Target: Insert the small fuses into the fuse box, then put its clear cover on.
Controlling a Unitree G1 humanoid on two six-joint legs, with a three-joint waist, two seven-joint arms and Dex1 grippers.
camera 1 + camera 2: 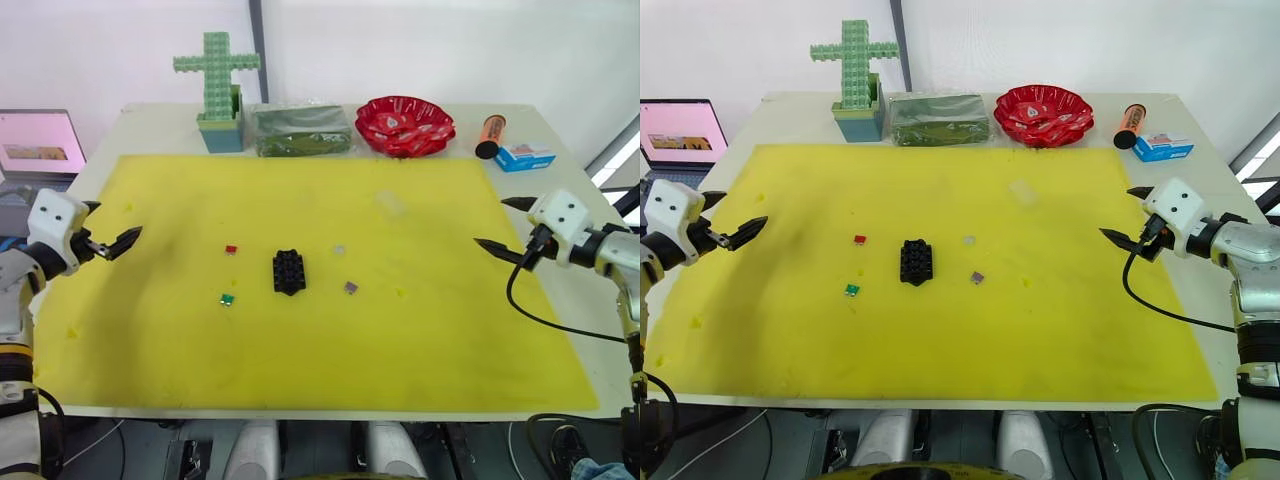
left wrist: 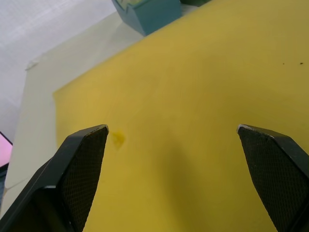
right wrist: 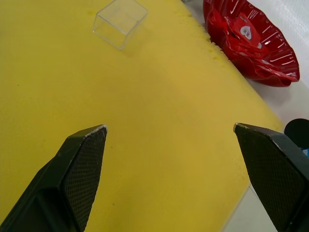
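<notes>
The black fuse box (image 1: 288,271) sits at the middle of the yellow mat (image 1: 300,360). Around it lie the small fuses: red (image 1: 231,249) and green (image 1: 227,298) to its left, pale grey (image 1: 340,249) and brownish-purple (image 1: 351,287) to its right. The clear cover (image 1: 391,203) lies further back and to the right, and also shows in the right wrist view (image 3: 119,21). My left gripper (image 1: 118,218) hovers open over the mat's left edge, holding nothing. My right gripper (image 1: 490,222) hovers open at the mat's right edge, also holding nothing.
Along the table's back edge stand a green block cross (image 1: 215,70) in a teal holder, a green packet (image 1: 302,130), a red bowl (image 1: 405,125), an orange tube (image 1: 490,135) and a blue-white box (image 1: 525,157). A laptop (image 1: 40,145) is off to the left.
</notes>
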